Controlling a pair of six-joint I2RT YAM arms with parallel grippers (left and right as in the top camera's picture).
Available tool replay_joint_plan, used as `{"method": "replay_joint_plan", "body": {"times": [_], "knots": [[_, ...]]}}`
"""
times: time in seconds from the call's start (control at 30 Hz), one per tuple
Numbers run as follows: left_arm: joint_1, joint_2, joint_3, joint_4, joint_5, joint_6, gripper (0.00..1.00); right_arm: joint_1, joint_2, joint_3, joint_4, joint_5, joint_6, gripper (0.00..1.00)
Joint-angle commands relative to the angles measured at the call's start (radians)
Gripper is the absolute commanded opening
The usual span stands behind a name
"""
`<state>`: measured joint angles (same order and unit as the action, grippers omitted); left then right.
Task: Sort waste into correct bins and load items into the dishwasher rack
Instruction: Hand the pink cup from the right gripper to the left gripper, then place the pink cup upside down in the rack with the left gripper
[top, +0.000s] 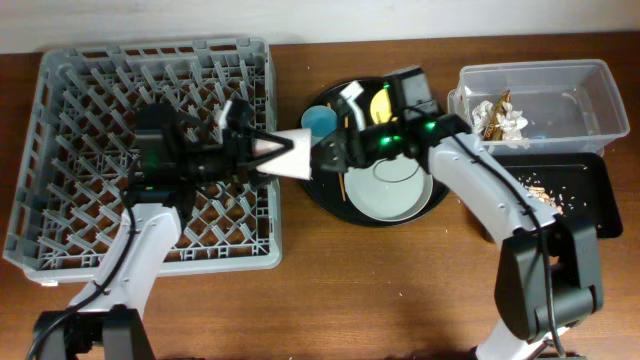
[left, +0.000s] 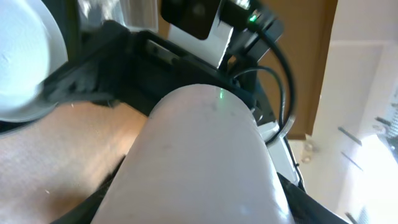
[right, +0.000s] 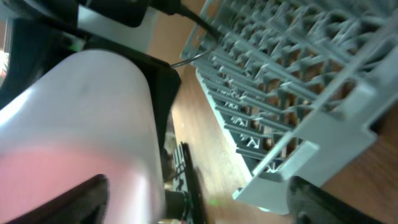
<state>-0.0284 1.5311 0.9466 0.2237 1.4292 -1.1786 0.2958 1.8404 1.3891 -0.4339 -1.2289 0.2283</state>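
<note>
My left gripper (top: 255, 150) is shut on the pink-white cup (top: 290, 155), holding it on its side over the right edge of the grey dishwasher rack (top: 160, 48). The cup fills the left wrist view (left: 205, 143). My right gripper (top: 325, 158) is open at the cup's other end; in the right wrist view its fingers (right: 199, 193) are spread wide, with the cup (right: 81, 124) by the left finger and the rack (right: 292, 74) beyond. The grey plate (top: 395, 190), blue cup (top: 320, 120), yellow bowl (top: 380, 103) and chopsticks (top: 343, 180) sit on the round black tray.
The clear tub (top: 590, 75) at the back right holds tissue and a gold-brown wrapper (top: 497, 115). The shallow black tray (top: 585, 205) in front of it holds beige food scraps (top: 535, 190). The round black tray (top: 320, 195) lies between rack and bins.
</note>
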Motion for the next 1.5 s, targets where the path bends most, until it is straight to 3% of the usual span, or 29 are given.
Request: {"method": "replay_joint_plan", "body": {"times": [0.0, 0.07, 0.23, 0.43, 0.57, 0.63, 0.8, 1.03, 1.13, 1.27, 1.37, 1.4, 1.47], "knots": [[0.088, 0.002, 0.010, 0.011, -0.087, 0.059, 0.23, -0.106, 0.000, 0.000, 0.002, -0.041, -0.010, 0.99], [0.124, 0.002, 0.010, 0.008, -0.148, 0.142, 0.18, -0.154, -0.002, 0.000, -0.002, -0.042, -0.012, 0.98], [0.149, -0.001, 0.014, -0.130, -0.436, 0.319, 0.17, -0.238, -0.008, 0.000, -0.161, 0.172, -0.107, 0.98], [0.095, -0.039, 0.249, -0.776, -0.888, 0.636, 0.17, -0.238, -0.027, 0.002, -0.322, 0.500, -0.133, 0.98], [0.013, -0.056, 0.469, -1.147, -1.200, 0.726, 0.17, -0.238, -0.028, 0.002, -0.370, 0.536, -0.155, 0.98], [-0.056, -0.056, 0.497, -1.259, -1.332, 0.728, 0.17, -0.237, -0.028, 0.002, -0.399, 0.568, -0.173, 0.98], [-0.176, -0.007, 0.488, -1.374, -1.488, 0.727, 0.17, -0.237, -0.028, 0.002, -0.427, 0.587, -0.173, 0.98], [-0.238, 0.161, 0.488, -1.411, -1.505, 0.724, 0.17, -0.237, -0.028, 0.002, -0.454, 0.587, -0.173, 1.00], [-0.238, 0.251, 0.488, -1.394, -1.505, 0.724, 0.18, -0.237, -0.028, 0.008, -0.453, 0.586, -0.173, 0.95], [-0.238, 0.319, 0.488, -1.367, -1.501, 0.724, 0.63, -0.222, -0.042, 0.112, -0.495, 0.589, -0.173, 0.93], [-0.238, 0.326, 0.488, -1.341, -1.501, 0.724, 0.82, -0.172, -0.045, 0.235, -0.500, 0.633, -0.159, 0.93], [-0.238, 0.326, 0.488, -1.334, -1.501, 0.724, 0.99, -0.149, -0.045, 0.265, -0.492, 0.685, -0.124, 0.92], [-0.238, 0.326, 0.489, -1.331, -1.502, 0.724, 0.99, -0.106, -0.045, 0.295, -0.455, 0.792, -0.055, 0.92]]}}
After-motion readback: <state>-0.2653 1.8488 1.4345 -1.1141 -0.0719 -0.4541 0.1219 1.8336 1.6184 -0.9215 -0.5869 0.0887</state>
